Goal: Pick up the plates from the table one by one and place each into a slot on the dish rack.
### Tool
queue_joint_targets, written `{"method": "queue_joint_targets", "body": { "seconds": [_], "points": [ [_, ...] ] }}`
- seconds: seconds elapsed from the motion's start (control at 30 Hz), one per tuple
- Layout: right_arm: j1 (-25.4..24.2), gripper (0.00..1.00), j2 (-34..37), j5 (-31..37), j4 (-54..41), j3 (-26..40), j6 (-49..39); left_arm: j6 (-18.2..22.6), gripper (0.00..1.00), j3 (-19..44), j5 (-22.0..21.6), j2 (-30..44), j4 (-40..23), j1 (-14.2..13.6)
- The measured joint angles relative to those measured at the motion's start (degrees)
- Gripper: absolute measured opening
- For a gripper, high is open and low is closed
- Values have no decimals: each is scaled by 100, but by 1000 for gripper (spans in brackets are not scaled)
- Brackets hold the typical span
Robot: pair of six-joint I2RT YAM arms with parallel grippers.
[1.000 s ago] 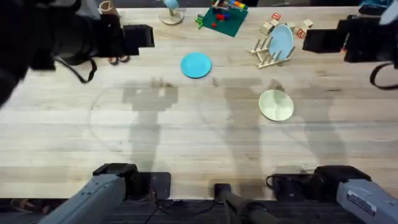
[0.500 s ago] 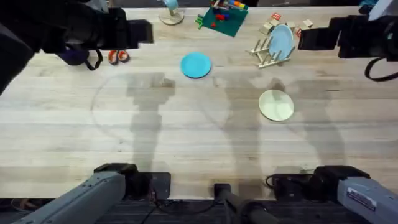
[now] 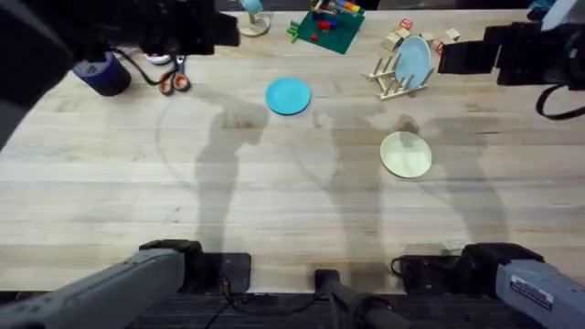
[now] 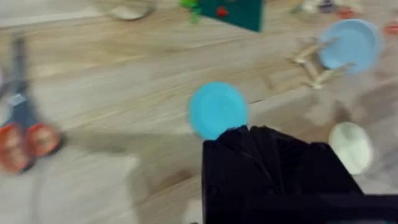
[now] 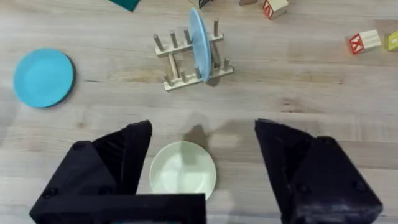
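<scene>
Overhead view of the table (image 3: 274, 210), a light plank surface, with both arms raised near the far edge. The turquoise-blue plate (image 3: 288, 95) lies flat at about 12 o'clock from the table's centre; the cream plate (image 3: 406, 153) lies flat at about 3 o'clock from centre, well apart from the first. The dish rack (image 3: 395, 82) stands at about 1 o'clock, and a pale blue plate (image 3: 413, 60) stands on edge between its pegs, leaning slightly. In the right wrist view the same plate (image 5: 198, 37) sits upright in a middle slot of the rack (image 5: 186, 59), the cream plate (image 5: 183, 169) lies between the two dark fingers, and the turquoise-blue plate (image 5: 43, 78) lies well to one side. The right gripper (image 5: 199, 171) has its fingers spread wide with nothing between them but open air above the cream plate. The left gripper (image 3: 215, 29) hangs at about 11 o'clock over the far edge; its fingers are closed, and the left wrist view shows them as one dark blurred mass in front of the turquoise-blue plate (image 4: 217, 109). Orange-handled scissors (image 3: 171, 80) lie at 10 o'clock, beside a dark blue cup (image 3: 102, 75). A green toy-block board (image 3: 326, 26) sits at the far edge near 12 o'clock.
</scene>
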Motion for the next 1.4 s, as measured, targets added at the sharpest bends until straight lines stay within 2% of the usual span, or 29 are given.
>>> {"method": "queue_joint_targets", "body": {
  "seconds": [0.17, 0.37, 0.6, 0.77, 1.4],
  "points": [
    [0, 995, -1, 0, 2, 0, 0, 44, 38, 2, 1022, 589, 483, 0],
    [0, 996, -1, 0, 2, 2, 0, 39, 37, 2, 1834, 1321, 847, 21],
    [0, 996, -1, 0, 2, 2, 0, -28, 38, 2, 2685, 2138, 1211, 370],
    [0, 996, -1, 0, 0, 2, 0, -115, 38, 1, 2891, 2531, 1254, 569],
    [0, 996, -1, 0, 0, 2, 0, -140, 39, 4, 3014, 3375, 1568, 564]
  ]
}}
